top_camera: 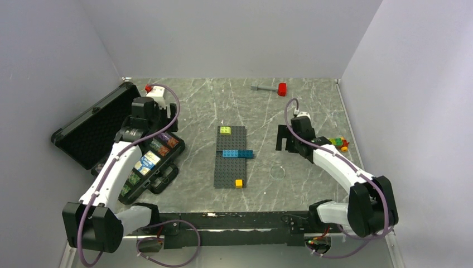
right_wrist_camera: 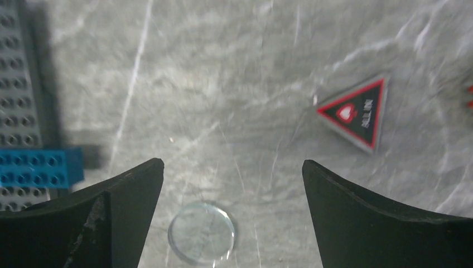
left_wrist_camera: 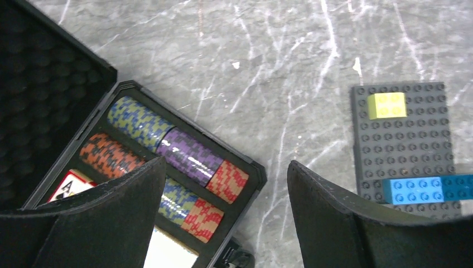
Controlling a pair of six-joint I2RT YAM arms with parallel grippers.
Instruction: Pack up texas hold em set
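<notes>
Top external view first, Mia says. Where is the poker case (top_camera: 89,134)?

Jon: At the far left of the table (top_camera: 195,111), lying open. The foam-lined lid is thrown back toward the left wall, and the tray half sits nearer the middle.

Mia: What is in the tray?

Jon: The left wrist view shows rolls of chips (left_wrist_camera: 187,156) lying in their slots: olive-and-blue, purple, red, orange. A playing card face (left_wrist_camera: 70,184) peeks out just beside one finger. From above, a blue-white card pack (top_camera: 146,162) lies in the tray too.

Mia: And the left gripper (left_wrist_camera: 226,162)?

Jon: Spread wide, with nothing between its fingers. It hangs over the tray, whose corner shows in the gap with bare table beyond.

Mia: The right gripper (right_wrist_camera: 232,162)?

Jon: Also wide apart and empty, over the table to the right of the grey brick baseplate (top_camera: 230,167). A clear round disc (right_wrist_camera: 201,231) lies flat in the gap. The red-edged black triangle button (right_wrist_camera: 357,111) lies flat further out, touching neither finger and well apart from the case.

Mia: Anything else?

Jon: A blue brick (top_camera: 237,153) overhangs the baseplate's right edge. A lime brick (top_camera: 225,130) sits at its far end, and an orange-yellow brick (top_camera: 239,182) at its near right corner. A red-headed hammer (top_camera: 268,88) lies near the back wall, and a small heap of coloured bricks (top_camera: 338,142) lies at the right.
</notes>
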